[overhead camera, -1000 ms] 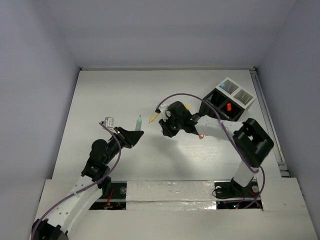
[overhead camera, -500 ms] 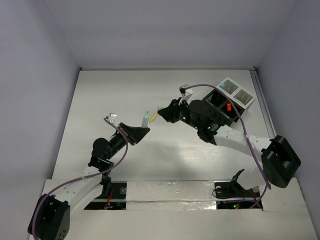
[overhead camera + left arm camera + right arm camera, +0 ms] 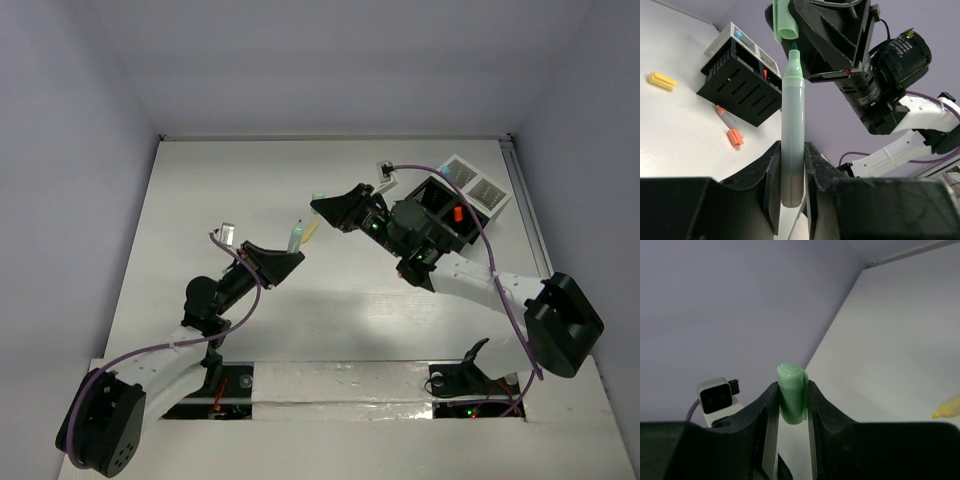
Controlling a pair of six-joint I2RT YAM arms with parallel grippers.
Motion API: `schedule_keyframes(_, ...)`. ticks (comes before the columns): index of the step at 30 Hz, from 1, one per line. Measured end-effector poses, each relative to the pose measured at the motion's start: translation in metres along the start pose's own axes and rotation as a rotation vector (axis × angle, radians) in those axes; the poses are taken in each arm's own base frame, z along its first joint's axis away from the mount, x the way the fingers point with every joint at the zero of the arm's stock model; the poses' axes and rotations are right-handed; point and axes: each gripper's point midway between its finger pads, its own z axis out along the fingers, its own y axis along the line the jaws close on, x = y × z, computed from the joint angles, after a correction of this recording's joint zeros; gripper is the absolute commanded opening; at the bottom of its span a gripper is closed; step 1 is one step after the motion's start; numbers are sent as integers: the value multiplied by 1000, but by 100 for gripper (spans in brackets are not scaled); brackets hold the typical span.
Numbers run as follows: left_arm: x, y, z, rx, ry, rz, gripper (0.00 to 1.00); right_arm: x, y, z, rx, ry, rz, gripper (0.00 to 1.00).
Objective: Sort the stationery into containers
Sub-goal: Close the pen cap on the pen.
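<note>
Pointing nib-first at green cap, marker in left gripper

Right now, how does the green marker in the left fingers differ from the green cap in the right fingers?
The marker is long, with a grey-green barrel and a bare tip; the cap is short and plain mint green. The left fingers pinch the marker near its rear end; the right fingers pinch the cap by its sides. Both are green, held in the air, not joined.

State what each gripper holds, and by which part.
Left gripper: uncapped green marker, clamped at its rear barrel. Right gripper: the green cap, pinched across its sides.
</note>
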Motion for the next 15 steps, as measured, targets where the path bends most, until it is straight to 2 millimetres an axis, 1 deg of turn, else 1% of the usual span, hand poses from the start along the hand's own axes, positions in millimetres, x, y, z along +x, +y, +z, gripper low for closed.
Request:
schedule_keyframes(6,3,-6,3,27,14,-13,0,4,4,5,-33,3,52,0)
schedule_keyframes(11,4,-7,4,33,15,-13,0,8,2,6,-35,16,59,0)
schedule_keyframes(15,2,-8,6,35,14,-13,0,8,5,6,-45,12,58,0)
